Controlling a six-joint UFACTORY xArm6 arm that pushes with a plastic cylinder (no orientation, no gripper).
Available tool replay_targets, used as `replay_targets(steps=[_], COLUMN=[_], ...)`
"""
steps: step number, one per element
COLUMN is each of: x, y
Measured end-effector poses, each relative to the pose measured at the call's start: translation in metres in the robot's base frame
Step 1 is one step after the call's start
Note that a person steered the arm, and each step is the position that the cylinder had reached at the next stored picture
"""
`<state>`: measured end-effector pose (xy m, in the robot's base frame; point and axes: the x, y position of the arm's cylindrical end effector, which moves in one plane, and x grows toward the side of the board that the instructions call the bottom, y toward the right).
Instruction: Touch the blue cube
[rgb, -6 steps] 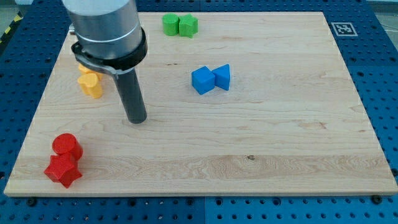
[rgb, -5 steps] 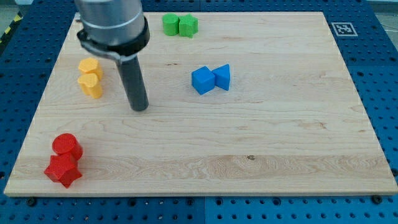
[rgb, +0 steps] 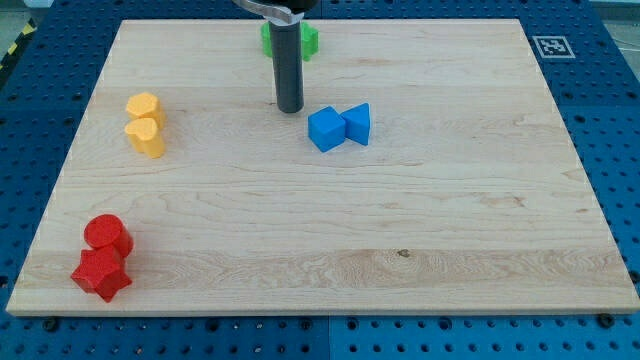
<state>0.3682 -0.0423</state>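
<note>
The blue cube (rgb: 325, 130) lies on the wooden board (rgb: 420, 200) a little above its middle. A blue wedge-shaped block (rgb: 358, 124) touches the cube's right side. My tip (rgb: 290, 108) stands just up and to the left of the blue cube, with a small gap between them. The rod rises toward the view's top and covers part of the green blocks.
Two green blocks (rgb: 309, 40) sit at the top of the board behind the rod. Two yellow blocks (rgb: 145, 123) lie at the left. A red cylinder (rgb: 107, 236) and a red star-like block (rgb: 101, 275) lie at the bottom left. A marker tag (rgb: 549, 46) is at the top right corner.
My tip has moved to the right and up, from near the yellow blocks to just beside the blue cube. No block has moved.
</note>
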Motion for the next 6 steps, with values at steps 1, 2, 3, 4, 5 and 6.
replay_targets(steps=[1, 2, 3, 4, 5, 6], x=[0.0, 0.0, 0.0, 0.0, 0.0, 0.0], y=[0.0, 0.0, 0.004, 0.013, 0.018, 0.023])
